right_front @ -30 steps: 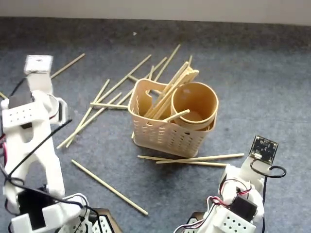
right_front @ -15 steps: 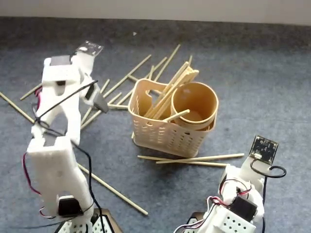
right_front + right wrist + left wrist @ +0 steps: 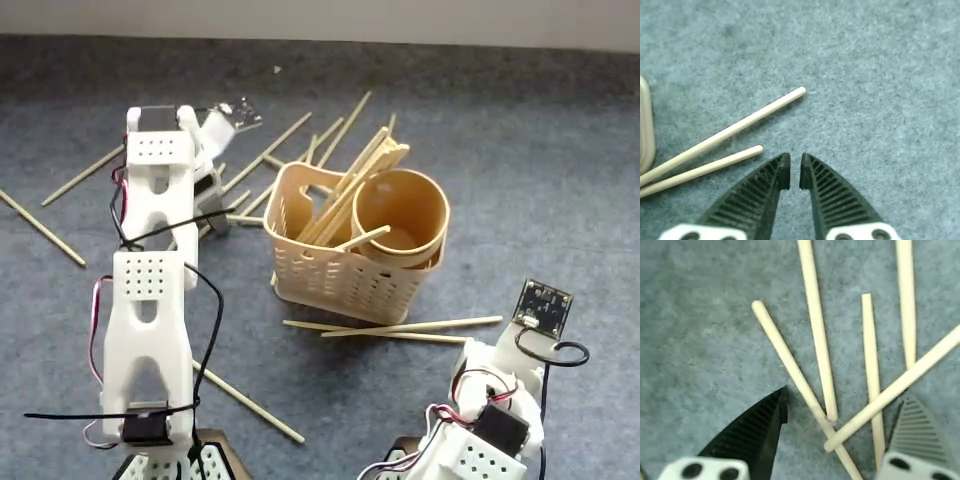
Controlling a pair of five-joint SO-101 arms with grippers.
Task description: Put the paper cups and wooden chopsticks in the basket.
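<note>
**While the left gripper [image 3: 845, 397] gapes over pale wooden chopsticks [image 3: 817, 330], the right gripper [image 3: 794, 167] sits closed**

When I check the high view, I see the cream perforated plastic basket [image 3: 340, 280] standing upright near the middle of the blue-grey felted tabletop [image 3: 560, 180]. A tan paper cup [image 3: 438, 215] sits inside it on the right-hand side. A bundle of chopsticks [image 3: 350, 190] leans in the basket beside the cup, with the tips sticking out past the far rim.

My left arm is stretched out to the left of the basket. Its gripper points down at the scatter of sticks there. On its wrist camera the black finger [image 3: 760, 430] and the grey finger [image 3: 920, 430] are spread wide. Several crossed chopsticks lie on the cloth between them, and none is pinched.

My right arm is folded low at the near right corner. Its fingers are drawn almost together with nothing between them, hovering just beside the ends of two long chopsticks [image 3: 730, 131] that lie in front of the basket. A single chopstick [image 3: 250, 405] lies near the left arm's base, and two more [image 3: 40, 228] lie out at the left edge.
</note>
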